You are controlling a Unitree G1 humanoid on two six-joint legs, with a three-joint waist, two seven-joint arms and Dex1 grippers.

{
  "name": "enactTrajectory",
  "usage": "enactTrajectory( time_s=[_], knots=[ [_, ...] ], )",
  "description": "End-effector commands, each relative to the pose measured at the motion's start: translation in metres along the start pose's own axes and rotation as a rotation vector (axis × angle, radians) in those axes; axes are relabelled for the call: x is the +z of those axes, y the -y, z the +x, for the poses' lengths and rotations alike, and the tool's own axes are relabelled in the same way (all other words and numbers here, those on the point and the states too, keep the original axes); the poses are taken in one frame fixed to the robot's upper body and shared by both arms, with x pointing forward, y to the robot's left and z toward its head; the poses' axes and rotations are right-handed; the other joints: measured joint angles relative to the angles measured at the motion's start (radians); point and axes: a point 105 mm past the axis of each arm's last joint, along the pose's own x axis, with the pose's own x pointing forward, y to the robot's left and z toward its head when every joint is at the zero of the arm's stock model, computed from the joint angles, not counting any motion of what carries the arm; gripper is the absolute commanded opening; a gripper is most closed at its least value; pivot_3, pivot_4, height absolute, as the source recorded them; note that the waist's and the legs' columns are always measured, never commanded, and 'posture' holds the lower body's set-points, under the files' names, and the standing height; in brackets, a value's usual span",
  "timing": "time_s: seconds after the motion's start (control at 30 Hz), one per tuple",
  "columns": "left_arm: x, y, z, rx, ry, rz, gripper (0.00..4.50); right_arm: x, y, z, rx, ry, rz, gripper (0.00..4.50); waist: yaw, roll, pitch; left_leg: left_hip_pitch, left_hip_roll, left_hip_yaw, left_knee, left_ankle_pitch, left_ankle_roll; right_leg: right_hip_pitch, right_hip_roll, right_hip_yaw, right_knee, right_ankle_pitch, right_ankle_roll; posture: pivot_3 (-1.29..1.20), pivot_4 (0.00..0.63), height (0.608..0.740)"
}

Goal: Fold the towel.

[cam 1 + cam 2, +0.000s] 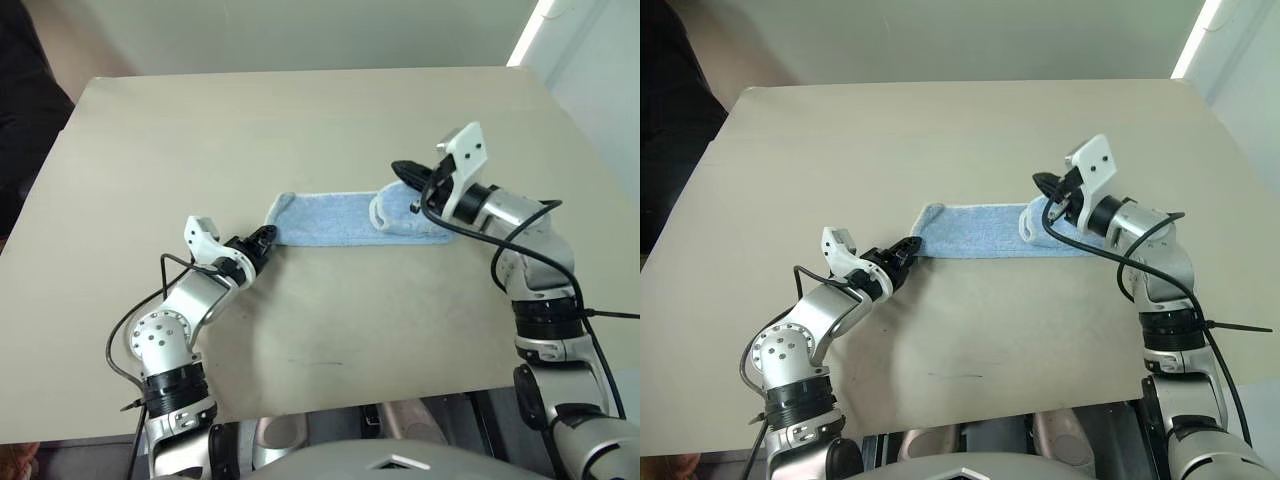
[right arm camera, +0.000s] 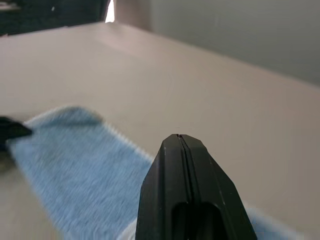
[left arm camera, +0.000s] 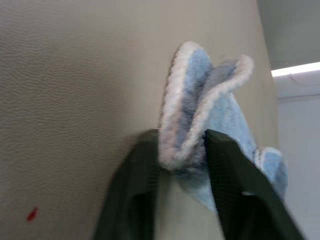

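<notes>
Your left gripper pinches the towel by its stitched end, right gripper clenched empty; it's light, limp cloth, so lift slowly.

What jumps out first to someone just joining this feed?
The light blue towel, already a long narrow strip, lies across the middle of the tan table. The left gripper pinches the strip's left end, while the right gripper, shut, is at its right end beside a white loop.

Bare table lies open around the towel; 2 claws flank it.
</notes>
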Motion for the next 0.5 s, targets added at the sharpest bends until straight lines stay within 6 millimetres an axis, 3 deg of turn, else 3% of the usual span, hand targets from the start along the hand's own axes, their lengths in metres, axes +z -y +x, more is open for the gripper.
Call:
enactTrajectory(
  time_s=[0.03,0.07,0.17,0.3,0.5],
  knots=[
    [-0.008,0.007,0.005,-0.027,-0.035,0.016,0.29,0.008,-0.017,-0.008,0.1,-0.004,-0.02,0.0,0.0,0.0,0.0,-0.001,0.0,0.0,0.001,-0.002,-0.003,0.0,0.0,0.001,0.0,0.0,0.0,0.0,0.15,0.74],
    [-0.007,0.008,0.005,-0.031,-0.031,0.02,0.07,0.003,-0.025,-0.014,0.153,-0.03,-0.014,0.0,0.0,0.0,0.0,-0.001,-0.001,0.0,0.002,-0.002,-0.004,0.0,0.0,0.001,0.0,0.0,0.0,0.0,0.15,0.74],
    [-0.005,0.011,0.005,-0.044,-0.022,0.028,0.07,-0.004,-0.038,-0.027,0.245,-0.079,-0.003,0.0,0.003,0.0,0.001,-0.003,-0.001,0.0,0.002,-0.003,-0.005,0.0,-0.001,0.0,-0.001,-0.002,0.003,0.0,0.15,0.74],
    [0.001,0.019,0.004,-0.083,-0.001,0.052,0.07,-0.009,-0.041,-0.035,0.262,-0.108,0.003,0.0,0.0,-0.001,0.002,-0.003,-0.002,0.0,0.003,-0.003,-0.005,0.0,0.0,0.001,-0.001,-0.005,0.008,0.0,0.15,0.74],
    [0.043,0.041,-0.015,-0.222,0.17,0.154,0.07,-0.019,-0.028,-0.045,0.198,-0.142,0.019,0.0,-0.001,-0.009,0.008,-0.006,-0.002,-0.001,0.005,-0.004,-0.006,-0.001,0.001,0.002,-0.001,-0.005,0.009,0.0,0.15,0.74]
  ],
)
